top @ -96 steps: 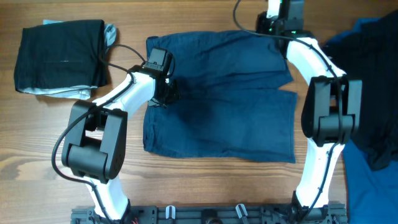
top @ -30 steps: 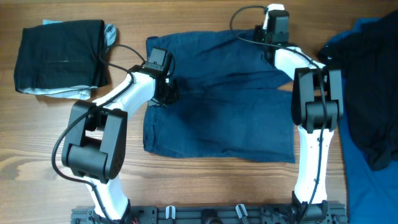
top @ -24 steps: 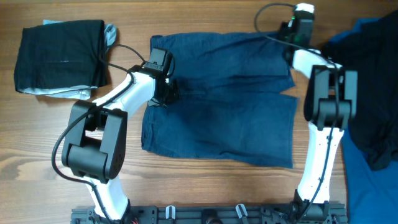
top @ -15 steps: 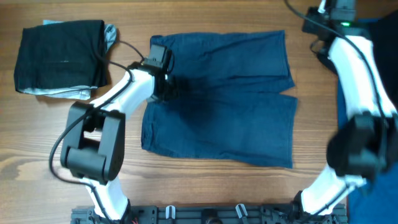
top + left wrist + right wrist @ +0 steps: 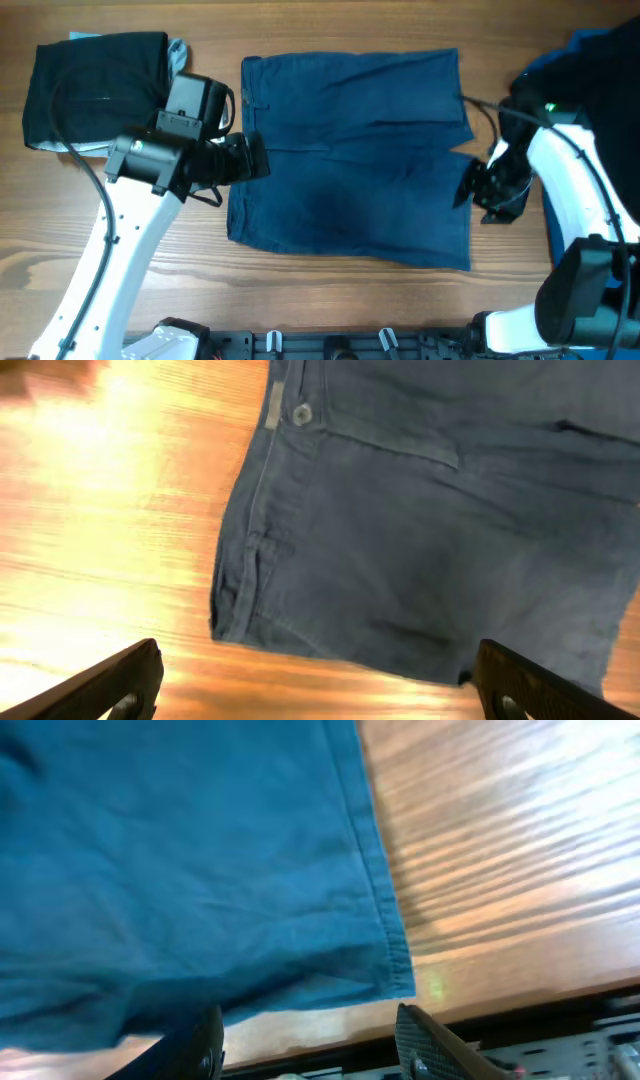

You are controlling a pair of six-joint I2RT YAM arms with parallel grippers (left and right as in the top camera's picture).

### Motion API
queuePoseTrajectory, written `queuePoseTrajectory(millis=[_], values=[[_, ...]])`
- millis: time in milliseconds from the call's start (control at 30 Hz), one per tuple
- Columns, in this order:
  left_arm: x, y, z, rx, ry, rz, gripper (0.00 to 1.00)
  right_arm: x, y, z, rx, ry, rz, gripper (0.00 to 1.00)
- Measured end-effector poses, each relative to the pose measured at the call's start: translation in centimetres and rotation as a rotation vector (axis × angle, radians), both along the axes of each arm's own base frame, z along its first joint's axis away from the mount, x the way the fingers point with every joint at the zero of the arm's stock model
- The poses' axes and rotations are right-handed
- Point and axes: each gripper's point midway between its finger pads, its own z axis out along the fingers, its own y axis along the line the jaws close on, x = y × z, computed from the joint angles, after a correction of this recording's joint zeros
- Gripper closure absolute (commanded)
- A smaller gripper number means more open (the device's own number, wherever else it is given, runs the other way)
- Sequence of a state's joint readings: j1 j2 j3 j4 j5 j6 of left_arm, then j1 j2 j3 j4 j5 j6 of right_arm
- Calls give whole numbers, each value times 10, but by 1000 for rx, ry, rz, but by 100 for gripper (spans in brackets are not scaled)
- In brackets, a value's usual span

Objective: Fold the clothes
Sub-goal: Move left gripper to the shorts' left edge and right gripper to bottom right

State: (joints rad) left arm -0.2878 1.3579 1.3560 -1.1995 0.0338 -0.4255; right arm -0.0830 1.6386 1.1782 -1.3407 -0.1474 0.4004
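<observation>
The navy denim-like shorts lie spread flat in the middle of the table, one of the clothes. Their small button and waistband show in the left wrist view. My left gripper hovers at the shorts' left edge, open wide, with nothing held between its fingers. My right gripper is at the shorts' right edge, open, near a hem corner. Nothing sits between its fingertips.
A folded black garment lies at the back left. A pile of blue and black clothes fills the right side, behind the right arm. The table's front rail runs along the near edge.
Both grippers opened and let go of the shorts. The left arm rose and drew back to the left edge. The right arm swung from the far right corner down to the right edge.
</observation>
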Motion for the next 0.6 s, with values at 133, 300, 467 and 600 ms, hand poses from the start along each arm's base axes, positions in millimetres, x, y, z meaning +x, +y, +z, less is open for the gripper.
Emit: queuePoseTrajectory(millis=[133,300,467,600], values=[[-6,7,-32,46,54,10,0,-32,6,-23,-1,117,-101,44],[-14,11,-58,69,108,12,0,-62,13,-26,-1,153,-214,36],[-11,10,-58,65,96,12,0,-67,13,16,-18,-86,-332,11],[-11,10,-59,65,97,12,0,-79,13,7,-21,-148,-393,17]])
